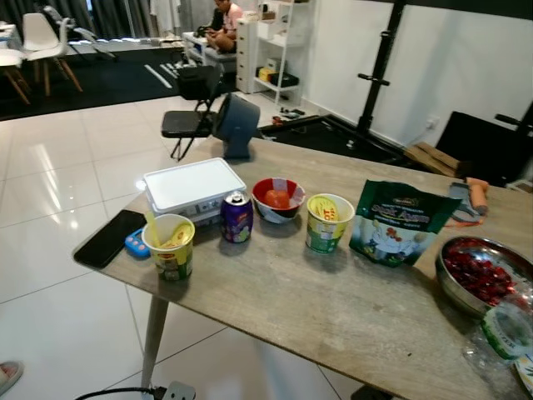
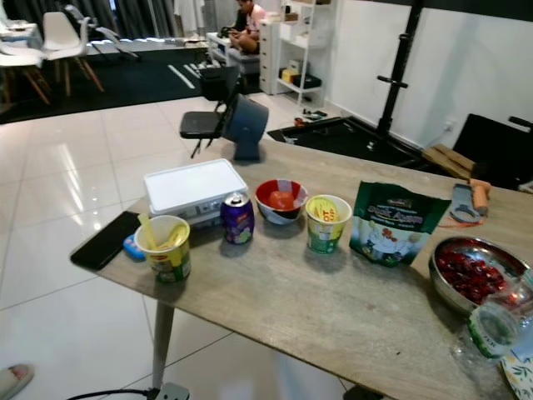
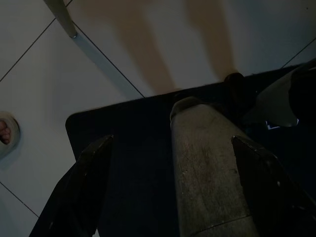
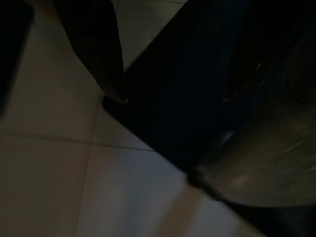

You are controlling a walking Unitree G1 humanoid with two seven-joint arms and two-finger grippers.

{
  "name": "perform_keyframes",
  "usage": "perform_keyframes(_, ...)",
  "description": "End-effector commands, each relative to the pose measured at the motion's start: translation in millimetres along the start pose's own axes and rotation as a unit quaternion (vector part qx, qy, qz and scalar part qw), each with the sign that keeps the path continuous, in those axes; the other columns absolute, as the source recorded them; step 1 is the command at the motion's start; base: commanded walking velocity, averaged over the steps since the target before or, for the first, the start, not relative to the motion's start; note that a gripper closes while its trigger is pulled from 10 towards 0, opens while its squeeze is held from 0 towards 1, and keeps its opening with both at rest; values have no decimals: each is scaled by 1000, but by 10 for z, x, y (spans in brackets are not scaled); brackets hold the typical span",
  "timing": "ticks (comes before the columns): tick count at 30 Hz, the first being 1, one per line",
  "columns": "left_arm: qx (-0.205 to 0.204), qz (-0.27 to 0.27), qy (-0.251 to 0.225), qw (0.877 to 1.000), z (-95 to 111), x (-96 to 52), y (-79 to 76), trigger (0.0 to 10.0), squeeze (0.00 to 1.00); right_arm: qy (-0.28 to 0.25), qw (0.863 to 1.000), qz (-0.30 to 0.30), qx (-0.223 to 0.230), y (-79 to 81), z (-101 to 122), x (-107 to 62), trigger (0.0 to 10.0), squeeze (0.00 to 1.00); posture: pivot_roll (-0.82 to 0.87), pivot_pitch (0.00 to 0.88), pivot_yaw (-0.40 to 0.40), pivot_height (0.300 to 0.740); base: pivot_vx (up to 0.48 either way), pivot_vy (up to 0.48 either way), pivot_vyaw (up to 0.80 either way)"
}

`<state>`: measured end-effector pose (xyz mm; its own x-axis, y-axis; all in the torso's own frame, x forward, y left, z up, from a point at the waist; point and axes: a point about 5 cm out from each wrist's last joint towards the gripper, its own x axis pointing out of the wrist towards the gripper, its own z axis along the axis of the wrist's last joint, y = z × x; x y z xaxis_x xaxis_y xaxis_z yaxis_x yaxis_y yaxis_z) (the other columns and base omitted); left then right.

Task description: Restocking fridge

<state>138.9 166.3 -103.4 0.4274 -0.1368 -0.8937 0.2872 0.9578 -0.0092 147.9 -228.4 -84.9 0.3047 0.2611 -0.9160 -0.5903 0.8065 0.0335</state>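
A wooden table runs across the middle of the frame. On it, from left to right, sit a black phone, a yellow cup, a purple can, a red bowl with a tomato in it, a second cup, a green bag and a metal bowl of red berries. A white box lies behind the can.

Both arms hang low over the floor — the left gripper has its fingers spread wide, and so has the right gripper.
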Motion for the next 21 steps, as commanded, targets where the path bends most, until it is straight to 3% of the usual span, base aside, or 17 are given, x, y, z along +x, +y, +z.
perform_keyframes(1, -4, -13, 25, 1000, -134, -11, -65, 10000, 0, -1, 998, 54, -31, -44, -22, -71, 10000, 0, -67, 0, -45, 740, 0, 0, 0)
perform_keyframes(6, -1, -15, 26, 1000, -136, -11, -65, 10000, 0, 2, 995, 82, -65, -146, -29, -164, 10000, 0, -79, 0, -41, 740, 0, 0, 0)
perform_keyframes(9, 0, -16, 26, 1000, -131, -10, -67, 10000, 0, 2, 996, 57, -76, -231, -6, -194, 10000, 0, -85, 0, -41, 740, 0, 0, 0)
perform_keyframes(13, 5, -17, 30, 999, -123, -4, -85, 10000, 0, 38, 997, -34, -52, -328, -42, -179, 10000, 0, -90, 0, -42, 740, 0, 0, 0)
perform_keyframes(17, 5, -17, 29, 999, -117, -2, -90, 10000, 0, 65, 996, -35, -41, -278, -149, -168, 10000, 0, -90, 0, -42, 740, 0, 0, 0)
perform_keyframes(18, 4, -17, 29, 999, -116, -1, -93, 10000, 0, 71, 997, -23, -29, -238, -195, -162, 10000, 0, -85, 0, -42, 740, 0, 0, -569)
perform_keyframes(19, 4, -17, 29, 999, -117, -1, -96, 10000, 0, 78, 997, -17, 18, -145, -302, -141, 10000, 0, -82, 0, -45, 740, 0, 0, -775)
perform_keyframes(21, 4, -17, 29, 999, -117, -1, -96, 10000, 0, 85, 996, -18, 33, -109, -353, -137, 10000, 0, -82, 0, -45, 740, 0, 0, -775)
